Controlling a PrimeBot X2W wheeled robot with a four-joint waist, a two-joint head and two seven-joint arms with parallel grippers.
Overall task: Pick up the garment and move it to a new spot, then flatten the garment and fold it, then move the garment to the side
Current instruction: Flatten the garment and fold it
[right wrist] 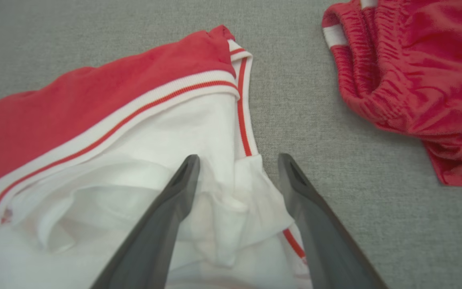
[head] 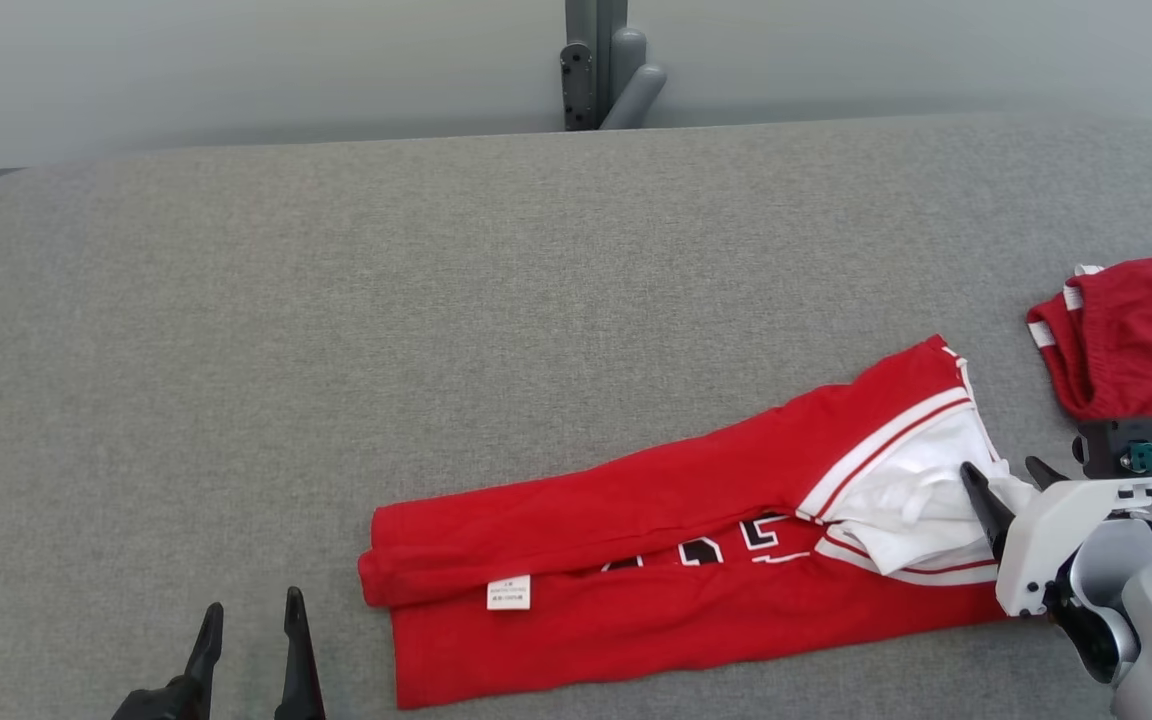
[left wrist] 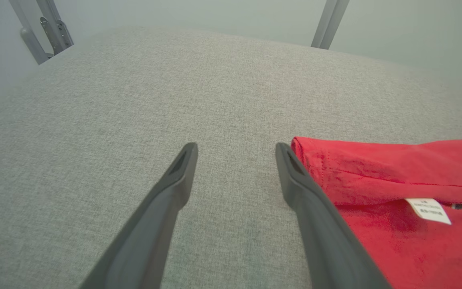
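Both gape empty: left gripper (head: pixel 251 604) at the garment's (head: pixel 636 520) eight o'clock, right gripper (head: pixel 1000 468) over its white end, three o'clock.

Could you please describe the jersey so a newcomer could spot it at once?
On the grey table, near the front edge, lies a long red jersey folded lengthwise. Unlike the bunched red shorts farther right, it shows lettering and a white label.

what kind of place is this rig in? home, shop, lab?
Likely a lab or test cell: a grey fabric-covered table, a bare pale wall with a metal post behind it, a red jersey and red shorts laid out.
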